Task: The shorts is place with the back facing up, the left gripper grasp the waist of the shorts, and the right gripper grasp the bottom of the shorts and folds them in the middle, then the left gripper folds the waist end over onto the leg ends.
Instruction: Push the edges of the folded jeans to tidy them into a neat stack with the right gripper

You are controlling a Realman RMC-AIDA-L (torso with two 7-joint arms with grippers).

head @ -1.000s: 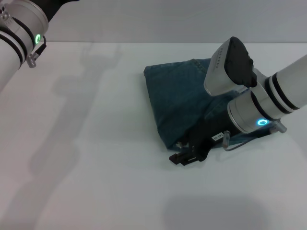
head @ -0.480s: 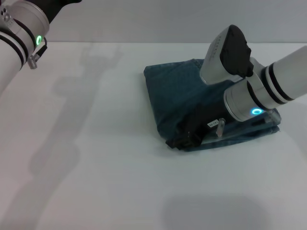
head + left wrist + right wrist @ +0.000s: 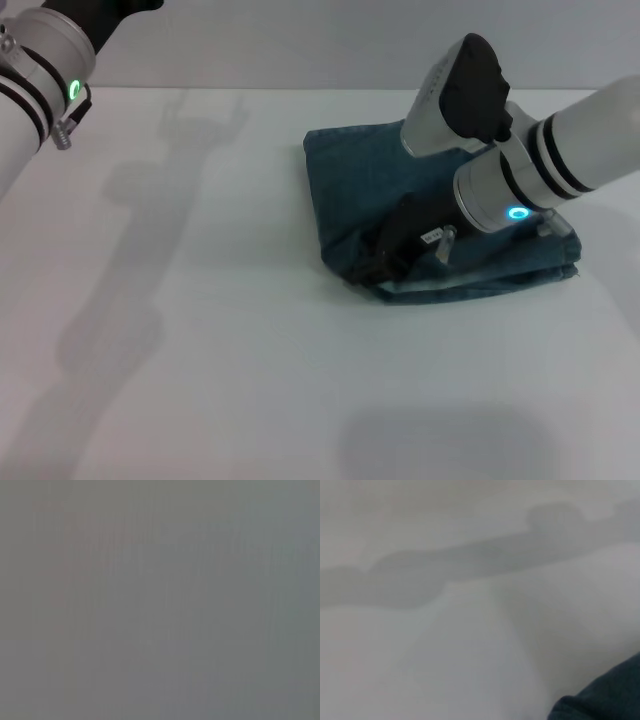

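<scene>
Head view: right tool (image 3: 366, 272) on folded shorts (image 3: 350, 185), jaw state unclear; soft, limp denim, best pinched at edge.

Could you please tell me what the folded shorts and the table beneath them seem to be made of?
The shorts look like denim: faded blue-green, matte cloth that holds soft creases and stacked fold edges under the right gripper. The table appears to be a smooth, matte white surface, likely laminate or painted board, since it takes soft shadows without glare; its exact material cannot be told.
</scene>
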